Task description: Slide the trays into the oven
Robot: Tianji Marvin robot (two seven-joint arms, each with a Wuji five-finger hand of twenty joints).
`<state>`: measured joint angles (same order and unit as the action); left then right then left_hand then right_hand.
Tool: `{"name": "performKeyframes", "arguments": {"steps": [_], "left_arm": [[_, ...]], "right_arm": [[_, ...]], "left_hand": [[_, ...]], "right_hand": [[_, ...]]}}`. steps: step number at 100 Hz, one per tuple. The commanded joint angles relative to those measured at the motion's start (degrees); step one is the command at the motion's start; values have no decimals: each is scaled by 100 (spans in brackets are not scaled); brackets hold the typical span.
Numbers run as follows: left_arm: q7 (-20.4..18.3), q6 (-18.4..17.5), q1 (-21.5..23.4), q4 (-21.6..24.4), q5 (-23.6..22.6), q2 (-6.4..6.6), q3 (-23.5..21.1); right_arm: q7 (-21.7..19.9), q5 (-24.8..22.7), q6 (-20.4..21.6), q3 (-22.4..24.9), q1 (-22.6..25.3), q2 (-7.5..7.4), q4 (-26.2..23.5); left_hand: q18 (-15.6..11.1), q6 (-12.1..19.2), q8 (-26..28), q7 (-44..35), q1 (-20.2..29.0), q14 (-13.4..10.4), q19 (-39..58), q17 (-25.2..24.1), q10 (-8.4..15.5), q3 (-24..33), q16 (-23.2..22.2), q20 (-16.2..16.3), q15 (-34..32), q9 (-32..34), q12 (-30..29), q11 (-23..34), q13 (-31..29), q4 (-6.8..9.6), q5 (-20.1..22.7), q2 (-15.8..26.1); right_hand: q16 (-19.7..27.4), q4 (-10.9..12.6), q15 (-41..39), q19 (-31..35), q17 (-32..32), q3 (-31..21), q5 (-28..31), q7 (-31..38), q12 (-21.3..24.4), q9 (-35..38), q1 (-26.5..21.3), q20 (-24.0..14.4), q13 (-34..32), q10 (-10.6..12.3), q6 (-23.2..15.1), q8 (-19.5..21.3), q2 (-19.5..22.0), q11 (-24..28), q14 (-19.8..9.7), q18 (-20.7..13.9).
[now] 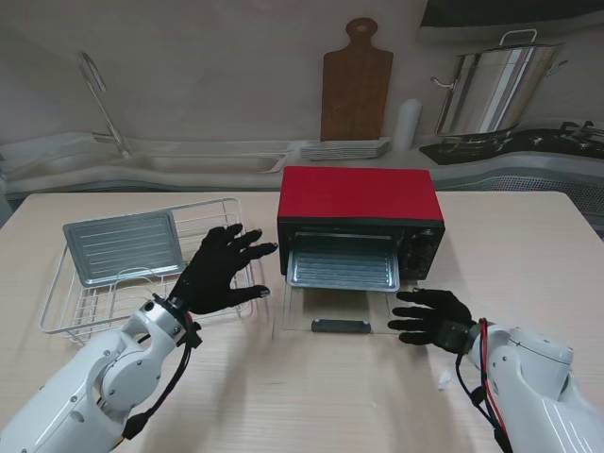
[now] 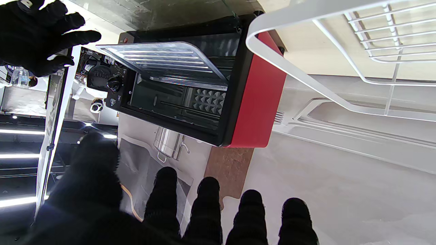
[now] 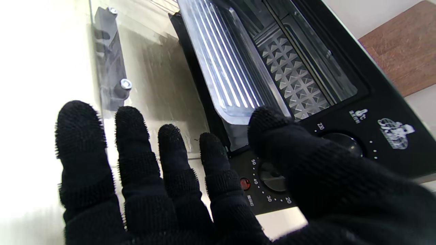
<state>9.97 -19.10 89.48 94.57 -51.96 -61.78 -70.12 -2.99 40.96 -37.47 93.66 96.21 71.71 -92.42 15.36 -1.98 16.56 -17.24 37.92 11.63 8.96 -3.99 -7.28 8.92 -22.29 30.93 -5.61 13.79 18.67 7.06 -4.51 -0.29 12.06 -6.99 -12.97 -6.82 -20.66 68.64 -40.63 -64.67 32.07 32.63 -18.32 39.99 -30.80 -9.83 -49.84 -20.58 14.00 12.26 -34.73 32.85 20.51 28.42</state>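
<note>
your left hand (image 1: 219, 272) hovers palm down over the wire rack's (image 1: 57, 304) right edge, fingers spread, holding nothing. your right hand (image 1: 429, 317) hovers by the open oven (image 1: 359, 203) door's corner, fingers apart, empty. one tray (image 1: 343, 263) sticks halfway out of the oven, the other tray (image 1: 123, 247) lies in the rack on the desk (image 1: 528, 245)

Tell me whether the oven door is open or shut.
Open. The glass door lies flat on the table before the oven, and a tray sticks out of the cavity.
</note>
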Motion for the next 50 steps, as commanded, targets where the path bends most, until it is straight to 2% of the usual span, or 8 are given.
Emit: {"name": "performKeyframes", "arguments": {"steps": [1, 27, 50], "left_arm": [[-121, 24, 26, 47, 35, -32, -20], [-146, 33, 20, 22, 69, -32, -40], [-190, 52, 20, 18, 99, -31, -55]], "right_arm": [[-143, -41, 70, 31, 175, -25, -109], [-471, -368, 478, 117, 650, -179, -600], [-831, -949, 1134, 46, 958, -359, -994]], "left_hand": [[-144, 17, 21, 6, -95, -111, -251, -79, 50, -131, 64, -81, 52, -176, -88, 19, 156, -20, -57, 179], [-147, 12, 22, 5, -93, -109, -251, -82, 43, -132, 62, -80, 51, -173, -85, 22, 157, -19, -57, 179], [-146, 8, 22, 6, -90, -108, -252, -85, 46, -131, 62, -80, 51, -179, -84, 22, 158, -19, -60, 174]], "right_hand": [[27, 194, 41, -48, -18, 278, -63, -63, 72, 68, 326, 62, -149, -149, 75, -92, -12, -50, 113, 9], [28, 194, 50, -99, 59, 280, -39, -119, 75, 66, 355, 84, -99, -124, 59, -93, -4, -55, 99, 14], [12, 203, 49, -114, 259, 353, -19, -100, 37, 20, 378, 54, 27, 94, -128, -27, 69, 20, -35, 59]]}}
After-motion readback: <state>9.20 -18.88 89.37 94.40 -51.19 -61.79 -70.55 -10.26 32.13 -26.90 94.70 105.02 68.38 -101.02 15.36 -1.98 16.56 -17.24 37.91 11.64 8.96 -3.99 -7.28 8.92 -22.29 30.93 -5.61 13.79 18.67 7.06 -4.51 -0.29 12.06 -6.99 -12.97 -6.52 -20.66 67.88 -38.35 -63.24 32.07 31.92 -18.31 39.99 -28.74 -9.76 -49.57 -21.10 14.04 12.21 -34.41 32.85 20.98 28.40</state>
